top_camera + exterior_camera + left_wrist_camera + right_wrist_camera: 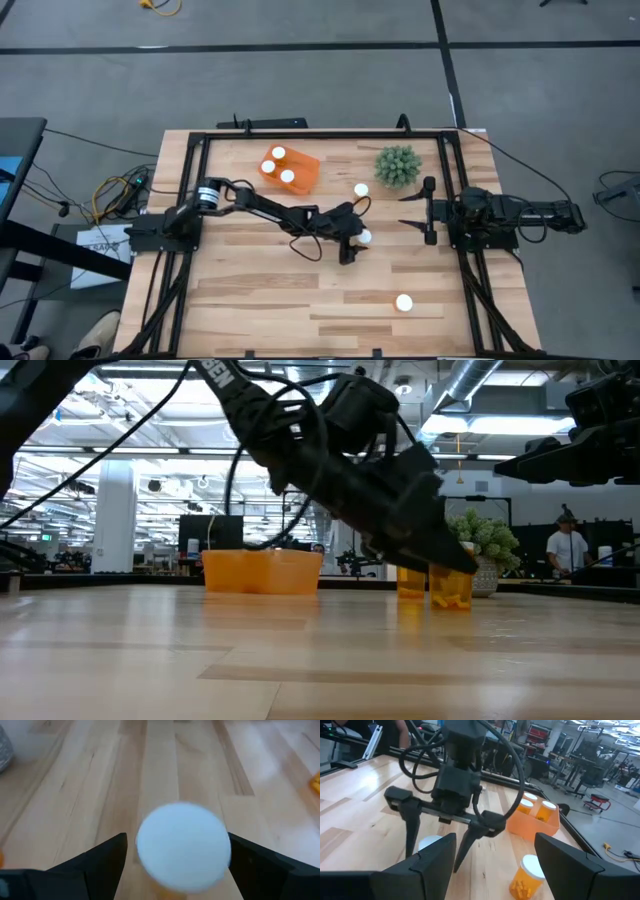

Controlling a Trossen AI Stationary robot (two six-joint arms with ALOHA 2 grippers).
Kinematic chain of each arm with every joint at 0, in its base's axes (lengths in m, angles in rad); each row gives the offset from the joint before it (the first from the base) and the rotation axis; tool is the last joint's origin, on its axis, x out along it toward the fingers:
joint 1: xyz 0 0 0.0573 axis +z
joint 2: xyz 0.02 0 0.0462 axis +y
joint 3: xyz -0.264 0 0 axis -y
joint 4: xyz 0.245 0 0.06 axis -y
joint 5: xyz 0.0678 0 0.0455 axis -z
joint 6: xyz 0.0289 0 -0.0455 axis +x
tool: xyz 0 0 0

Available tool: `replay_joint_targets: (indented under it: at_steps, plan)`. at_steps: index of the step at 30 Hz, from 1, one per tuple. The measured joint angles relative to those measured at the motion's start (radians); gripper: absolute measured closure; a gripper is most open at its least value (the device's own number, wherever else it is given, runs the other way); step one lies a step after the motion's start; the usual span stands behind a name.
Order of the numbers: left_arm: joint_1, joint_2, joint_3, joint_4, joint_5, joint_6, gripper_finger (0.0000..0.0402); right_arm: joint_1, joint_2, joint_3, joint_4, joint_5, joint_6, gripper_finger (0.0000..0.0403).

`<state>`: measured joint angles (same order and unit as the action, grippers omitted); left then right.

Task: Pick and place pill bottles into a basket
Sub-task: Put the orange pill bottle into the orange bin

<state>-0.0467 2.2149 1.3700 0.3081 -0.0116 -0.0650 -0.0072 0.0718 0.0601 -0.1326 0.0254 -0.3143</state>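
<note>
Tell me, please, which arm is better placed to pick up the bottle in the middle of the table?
Left. The left gripper is open directly over that pill bottle, with its white cap between the fingers in the left wrist view. The right gripper waits open at the table's right side, near the plant.

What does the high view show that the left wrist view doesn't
Only the high view shows the basket with three bottles in it and the right gripper waiting at the right side. Only the left wrist view shows the open fingers flanking the cap. Both show the left gripper at the middle bottle.
</note>
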Motion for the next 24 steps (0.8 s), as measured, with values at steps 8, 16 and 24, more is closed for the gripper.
replay_joint_targets:
  at_steps: [8, 16, 24]
  plan:
    - [0.0, 0.012, 0.029, -0.066, -0.039, 0.019, 0.009, 0.0, 0.0, 0.0, 0.0, 0.0, 0.0, 0.0138]
    - [0.0, 0.012, 0.029, -0.06, -0.048, 0.018, 0.0137, 0.0, 0.0, 0.0, -0.001, 0.0, 0.0, 0.0138]
    - [0.003, 0.009, 0.029, -0.013, -0.049, 0.017, 0.021, 0.0, 0.0, 0.0, -0.001, 0.001, 0.0, 0.0138]
